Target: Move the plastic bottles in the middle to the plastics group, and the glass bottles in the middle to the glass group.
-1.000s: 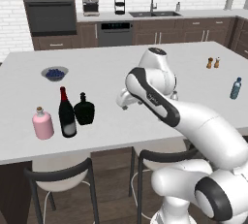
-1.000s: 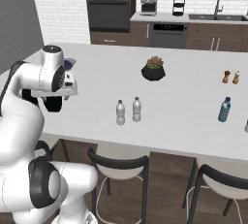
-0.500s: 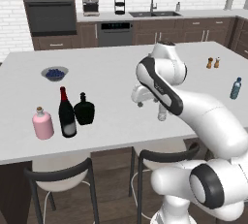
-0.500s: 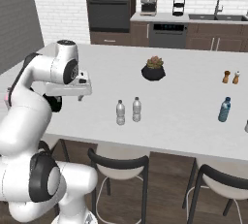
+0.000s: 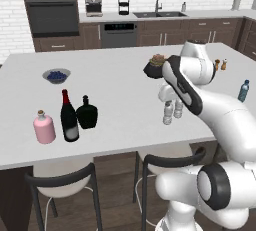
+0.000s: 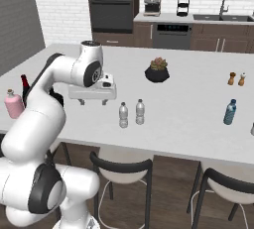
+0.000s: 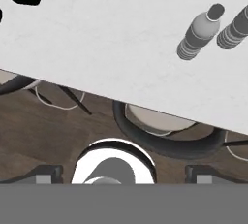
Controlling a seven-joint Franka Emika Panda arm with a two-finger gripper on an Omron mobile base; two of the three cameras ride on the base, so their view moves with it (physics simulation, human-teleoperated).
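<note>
Above the white island counter, the gripper hangs with jaws fully apart, grasping nothing, just left of two small clear plastic bottles standing side by side mid-counter.

A wine bottle is flanked by a pink bottle and black flask near the counter's front-left edge.

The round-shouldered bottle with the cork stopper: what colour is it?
The round-shouldered bottle is pink, clearest in the left base view.
</note>
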